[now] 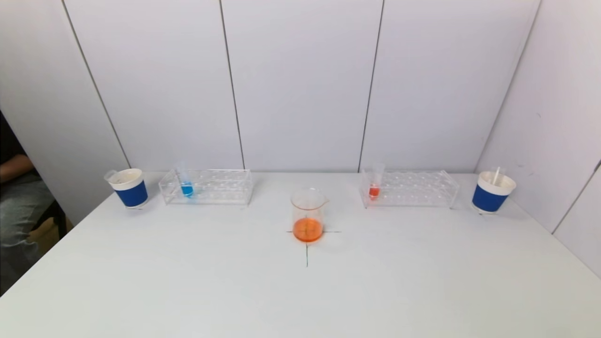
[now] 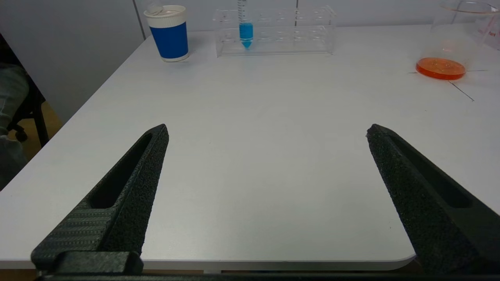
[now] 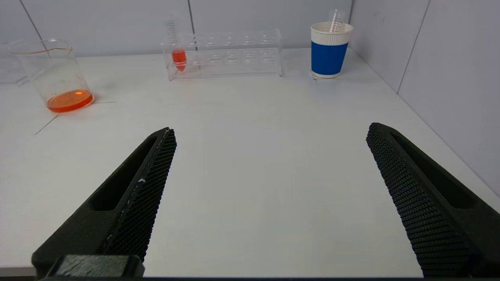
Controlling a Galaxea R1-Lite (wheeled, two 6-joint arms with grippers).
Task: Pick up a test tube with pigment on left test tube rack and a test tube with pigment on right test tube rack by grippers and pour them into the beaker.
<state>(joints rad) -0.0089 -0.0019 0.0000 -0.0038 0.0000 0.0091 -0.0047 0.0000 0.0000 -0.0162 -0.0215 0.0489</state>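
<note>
A white bench carries a glass beaker at its middle, standing on a pen-drawn cross with orange liquid in its bottom. Far left, a clear rack holds one upright tube with blue pigment near its left end; a blue paper cup stands just left of that rack. Far right, a second clear rack holds an upright tube with red pigment at its left end, with another blue cup to its right. The left tool hangs at the near edge of the bench, spread wide and holding nothing. The right tool is likewise at the near edge, wide apart and empty.
</note>
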